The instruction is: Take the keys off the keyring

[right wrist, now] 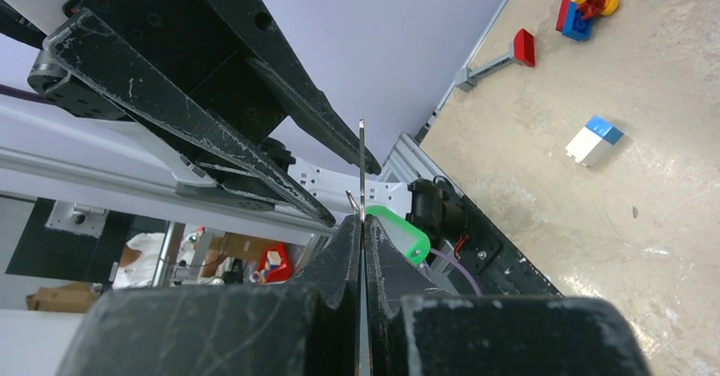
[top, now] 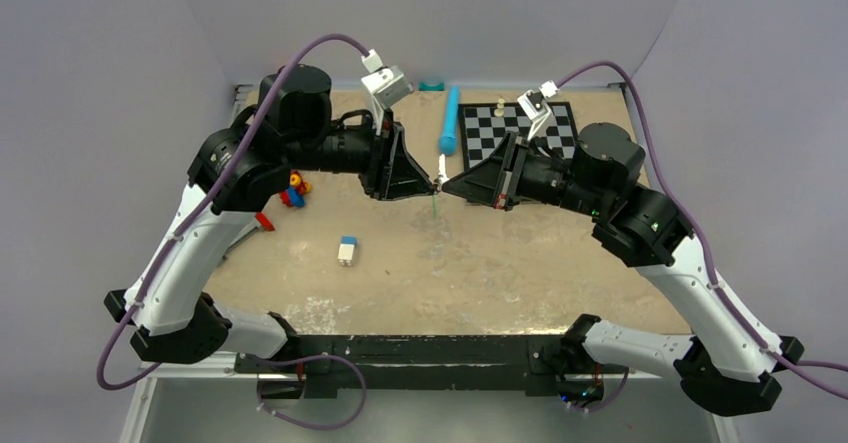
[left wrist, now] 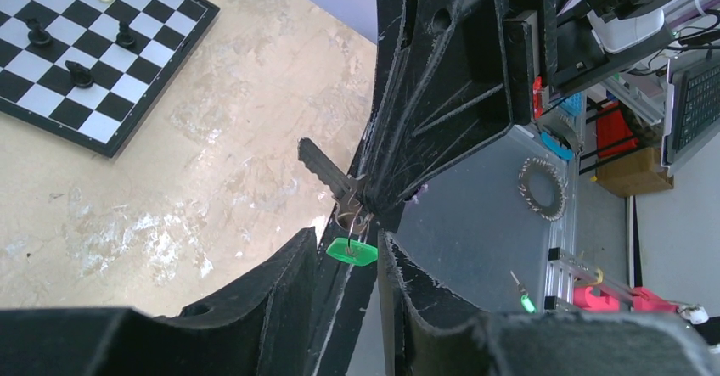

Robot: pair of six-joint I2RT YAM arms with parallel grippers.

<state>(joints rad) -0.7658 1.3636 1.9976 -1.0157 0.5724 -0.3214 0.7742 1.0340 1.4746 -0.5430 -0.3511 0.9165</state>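
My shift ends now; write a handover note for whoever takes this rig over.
Right gripper: jaws shut on the key, held in mid-air.
Left gripper: jaws either side of the green tag; whether they pinch it is unclear.
Done: both arms are on the bunch; no key is off.
Left: the key is not yet off the keyring; work it free.
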